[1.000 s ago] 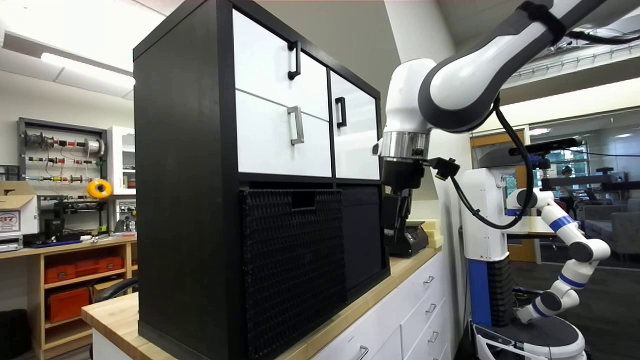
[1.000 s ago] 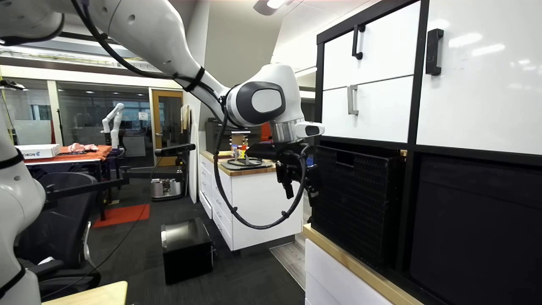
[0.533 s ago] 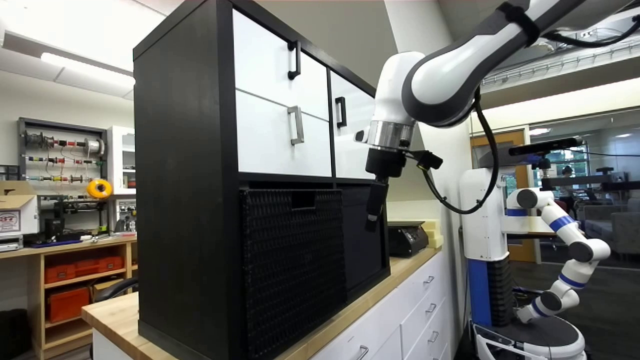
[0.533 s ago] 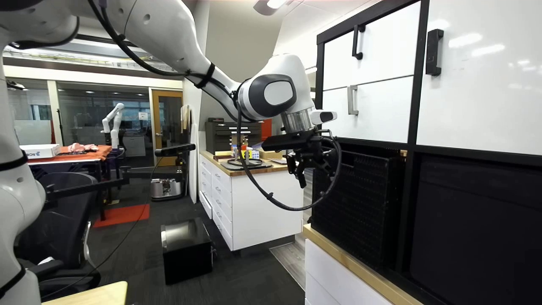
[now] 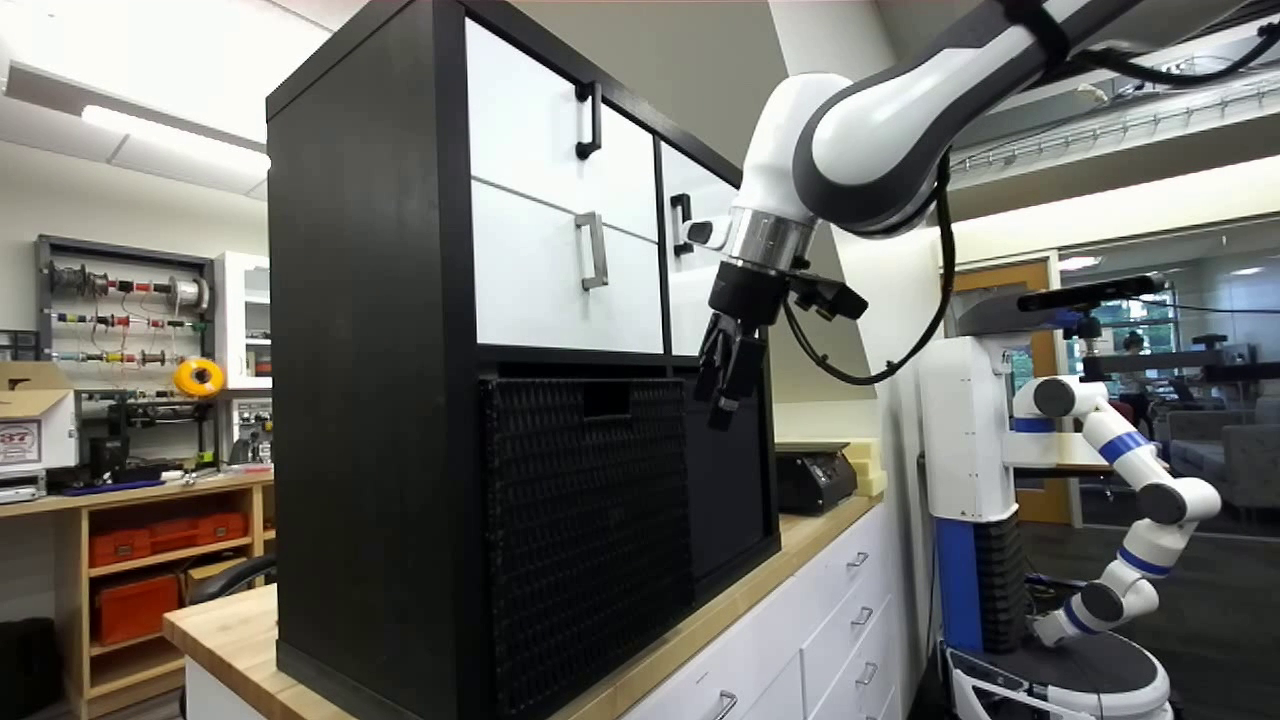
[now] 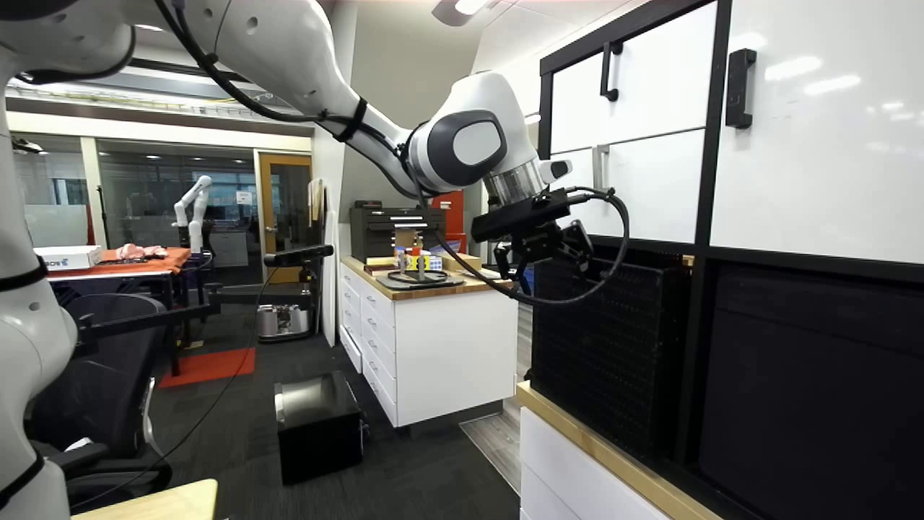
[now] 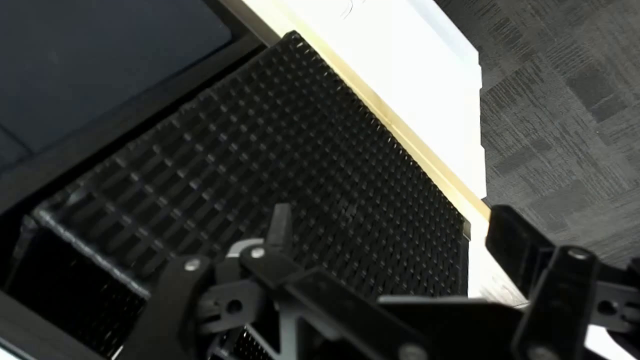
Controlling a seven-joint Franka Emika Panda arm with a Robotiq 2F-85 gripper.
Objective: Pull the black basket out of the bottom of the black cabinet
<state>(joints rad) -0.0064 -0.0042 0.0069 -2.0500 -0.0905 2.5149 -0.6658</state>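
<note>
The black basket (image 5: 585,540) sits upright in the lower compartment of the black cabinet (image 5: 360,350). Its ribbed front also shows in an exterior view (image 6: 599,368), standing slightly proud of the frame, and fills the middle of the wrist view (image 7: 310,150). Its slot handle (image 5: 607,400) is near the top edge. My gripper (image 5: 715,400) is in front of the cabinet, near the height of the basket's top, tilted, and apart from the basket. It also shows in an exterior view (image 6: 548,271). In the wrist view its fingers (image 7: 392,215) are wide apart with nothing between them.
White drawers with a silver handle (image 5: 592,250) and black handles (image 5: 590,120) are above the basket. A dark panel (image 6: 808,383) fills the neighbouring lower compartment. The cabinet stands on a wooden counter (image 5: 215,640) over white drawers. My cable (image 6: 624,238) loops beside the gripper.
My gripper has moved up and closer to the basket's top, shifting left in an exterior view, and has tilted. The basket and cabinet have not moved.
</note>
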